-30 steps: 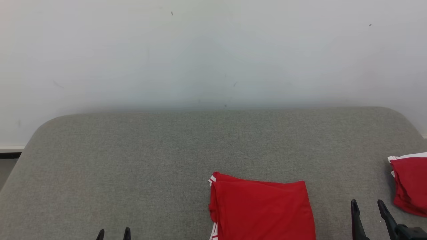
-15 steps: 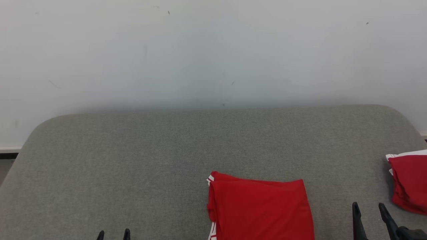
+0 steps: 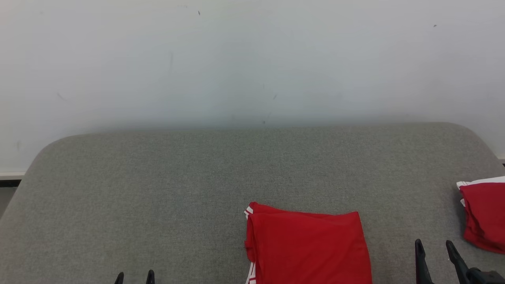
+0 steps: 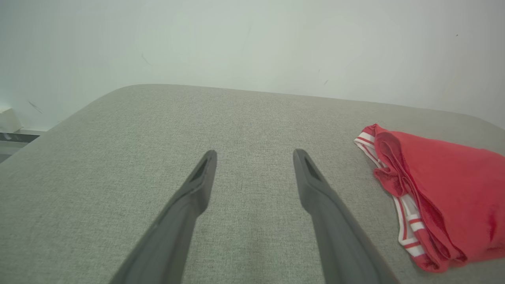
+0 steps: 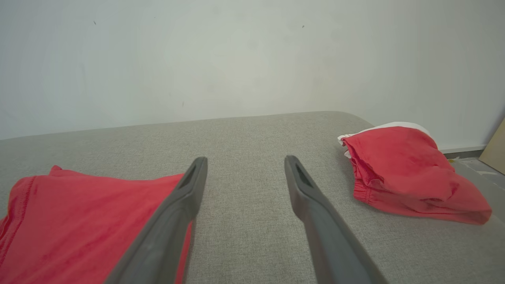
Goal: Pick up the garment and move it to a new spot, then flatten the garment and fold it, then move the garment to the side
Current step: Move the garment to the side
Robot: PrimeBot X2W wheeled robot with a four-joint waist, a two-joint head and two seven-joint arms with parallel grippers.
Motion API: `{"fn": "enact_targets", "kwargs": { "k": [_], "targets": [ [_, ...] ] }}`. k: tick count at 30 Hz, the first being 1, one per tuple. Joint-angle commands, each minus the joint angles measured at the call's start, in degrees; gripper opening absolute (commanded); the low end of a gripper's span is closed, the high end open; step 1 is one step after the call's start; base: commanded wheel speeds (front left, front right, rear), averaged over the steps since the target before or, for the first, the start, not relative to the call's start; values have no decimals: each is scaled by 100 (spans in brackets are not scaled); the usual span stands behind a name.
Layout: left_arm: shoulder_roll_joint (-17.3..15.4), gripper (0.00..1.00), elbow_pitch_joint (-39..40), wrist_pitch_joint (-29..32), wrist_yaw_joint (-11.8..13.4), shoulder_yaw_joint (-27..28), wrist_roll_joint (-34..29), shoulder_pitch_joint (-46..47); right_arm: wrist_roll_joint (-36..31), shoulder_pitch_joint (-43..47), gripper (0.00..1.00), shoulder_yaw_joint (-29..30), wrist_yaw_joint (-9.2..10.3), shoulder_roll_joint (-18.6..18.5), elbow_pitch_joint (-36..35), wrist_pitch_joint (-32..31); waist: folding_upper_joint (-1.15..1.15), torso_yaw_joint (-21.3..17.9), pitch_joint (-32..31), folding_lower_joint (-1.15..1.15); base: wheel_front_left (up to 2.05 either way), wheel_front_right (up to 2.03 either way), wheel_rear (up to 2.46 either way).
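Note:
A folded red garment (image 3: 307,248) with white-striped trim lies flat near the front middle of the grey padded table (image 3: 158,189). It also lies at the right of the left wrist view (image 4: 438,193) and at the lower left of the right wrist view (image 5: 75,221). My left gripper (image 3: 134,276) hovers open at the lower left, well left of the garment, with nothing between its fingers (image 4: 197,185). My right gripper (image 3: 434,246) is open just right of the garment, over bare fabric (image 5: 244,161).
A second folded stack of red garments (image 3: 483,213) with white edging sits at the table's right edge, also at the right of the right wrist view (image 5: 402,173). A pale wall (image 3: 252,59) stands behind the table. A tan board (image 5: 495,150) leans past the table's right end.
The head camera has tilted slightly, shifting the whole picture. The garment and both grippers keep their places relative to the table.

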State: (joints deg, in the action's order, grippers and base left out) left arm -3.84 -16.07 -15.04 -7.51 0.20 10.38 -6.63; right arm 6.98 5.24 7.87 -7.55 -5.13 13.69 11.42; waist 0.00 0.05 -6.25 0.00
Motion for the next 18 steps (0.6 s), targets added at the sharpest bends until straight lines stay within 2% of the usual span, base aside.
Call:
{"fn": "enact_targets", "kwargs": {
  "k": [1,18],
  "targets": [
    [-3,100,6,-15,7,7,1,59,-2,-17,100,5,16,11,5,24,0,2,-1,0,0,0,0],
    [27,100,78,-15,7,46,-24,-18,-15,-92,100,-60,16,42,13,-121,0,34,3,0,0,0,0]
  ]
}}
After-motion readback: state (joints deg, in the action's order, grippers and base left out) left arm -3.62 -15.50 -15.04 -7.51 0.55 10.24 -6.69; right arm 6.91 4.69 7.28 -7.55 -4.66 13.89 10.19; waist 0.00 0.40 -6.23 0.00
